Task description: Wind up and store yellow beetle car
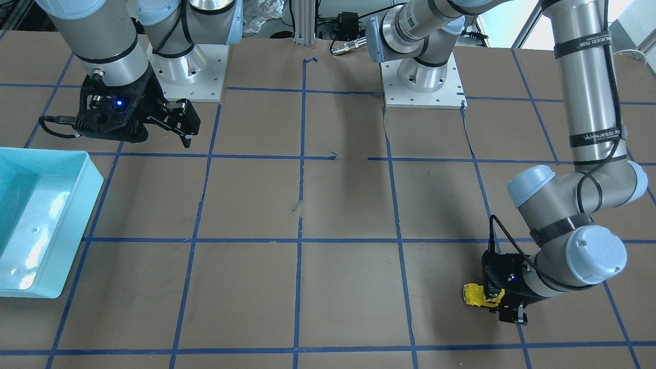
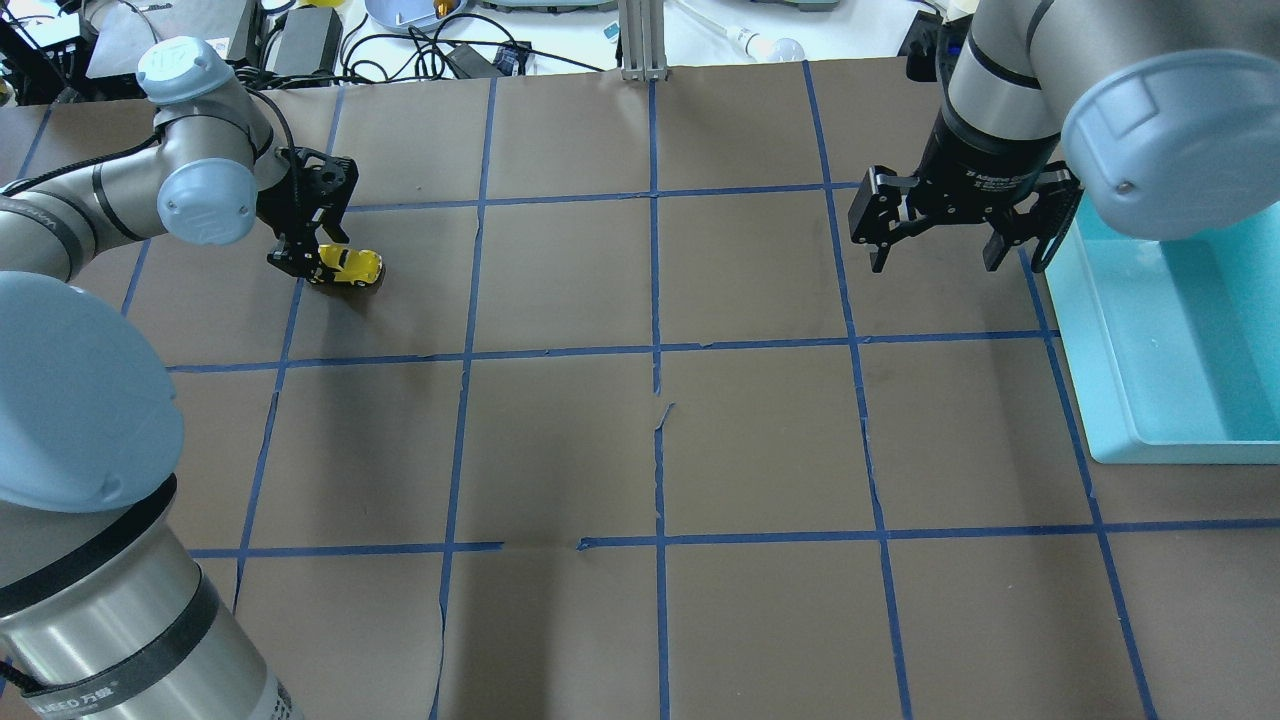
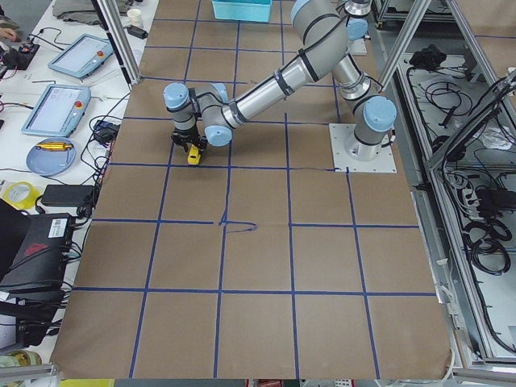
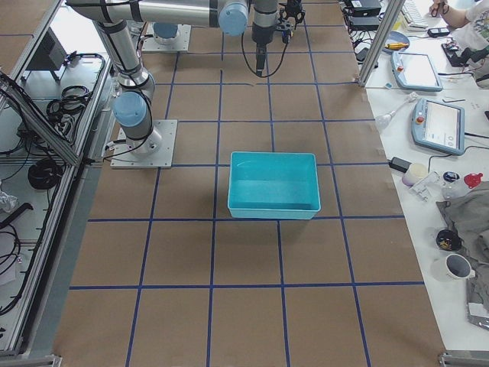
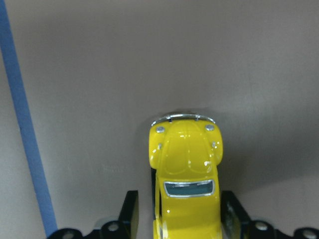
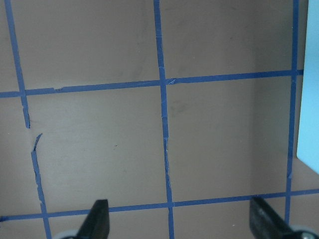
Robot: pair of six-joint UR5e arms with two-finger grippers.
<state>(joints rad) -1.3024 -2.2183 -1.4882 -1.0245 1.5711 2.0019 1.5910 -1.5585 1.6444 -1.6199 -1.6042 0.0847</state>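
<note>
Yellow beetle car [image 5: 185,169] sits between the left jaws at the counter [image 2: 760,440]. Right jaws gape wide.

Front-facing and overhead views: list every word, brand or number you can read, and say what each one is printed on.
"WANJEED", followed by characters too small to read: black strap on the left arm.
"JEED", its start cut off: black band on the same arm.
White print on the right arm's black wrist ring: too blurred to read.
No writing shows on the yellow beetle car.
</note>
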